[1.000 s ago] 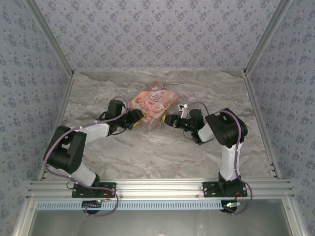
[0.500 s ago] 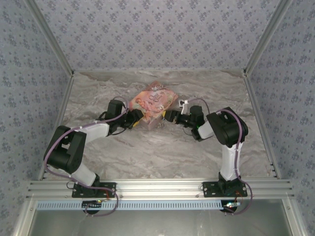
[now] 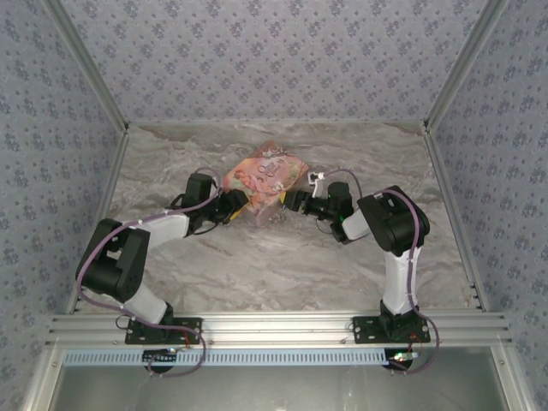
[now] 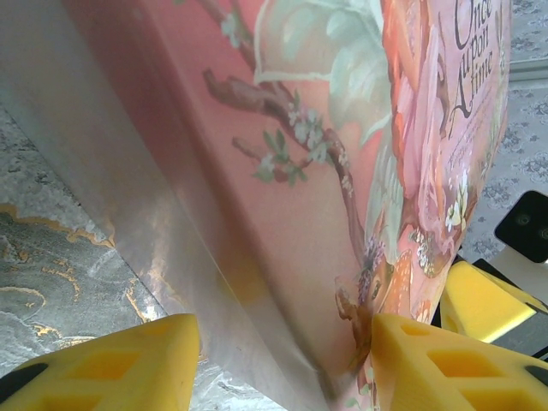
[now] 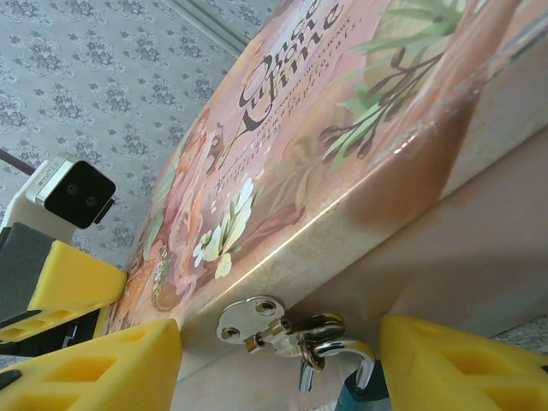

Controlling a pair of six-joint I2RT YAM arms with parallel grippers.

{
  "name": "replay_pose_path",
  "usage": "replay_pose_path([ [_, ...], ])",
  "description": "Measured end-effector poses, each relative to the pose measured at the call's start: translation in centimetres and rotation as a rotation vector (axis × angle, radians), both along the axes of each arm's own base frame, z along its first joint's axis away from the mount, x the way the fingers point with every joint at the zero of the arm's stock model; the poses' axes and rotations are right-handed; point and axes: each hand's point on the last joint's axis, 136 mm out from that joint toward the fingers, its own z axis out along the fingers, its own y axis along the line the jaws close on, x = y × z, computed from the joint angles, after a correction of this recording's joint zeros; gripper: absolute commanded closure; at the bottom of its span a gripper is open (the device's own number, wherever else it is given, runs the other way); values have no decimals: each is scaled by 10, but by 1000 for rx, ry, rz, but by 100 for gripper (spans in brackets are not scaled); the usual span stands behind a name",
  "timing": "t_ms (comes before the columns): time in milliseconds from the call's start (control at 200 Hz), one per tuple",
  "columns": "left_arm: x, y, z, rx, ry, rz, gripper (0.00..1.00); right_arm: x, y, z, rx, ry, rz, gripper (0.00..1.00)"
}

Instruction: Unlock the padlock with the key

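Right gripper (image 5: 278,342) is spread astride the teal, silver-shackled padlock (image 5: 360,398) hanging under the lid of the pink illustrated cardboard box (image 5: 342,111); left gripper (image 4: 282,351) is clamped on that box, best held steady.

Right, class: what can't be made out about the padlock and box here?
Padlock body: right wrist view, cut off by the bottom edge.
Padlock, top view: too small to pick out by the right gripper.
Box, near side: left wrist view, blurred, too close to lens.
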Motion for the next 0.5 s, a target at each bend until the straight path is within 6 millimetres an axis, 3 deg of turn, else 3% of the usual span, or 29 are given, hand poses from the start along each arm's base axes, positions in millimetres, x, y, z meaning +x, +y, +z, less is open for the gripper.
replay_pose_path([
  [505,0,0,0,0,0,0,46,-13,3,-6,1,16,39,47],
])
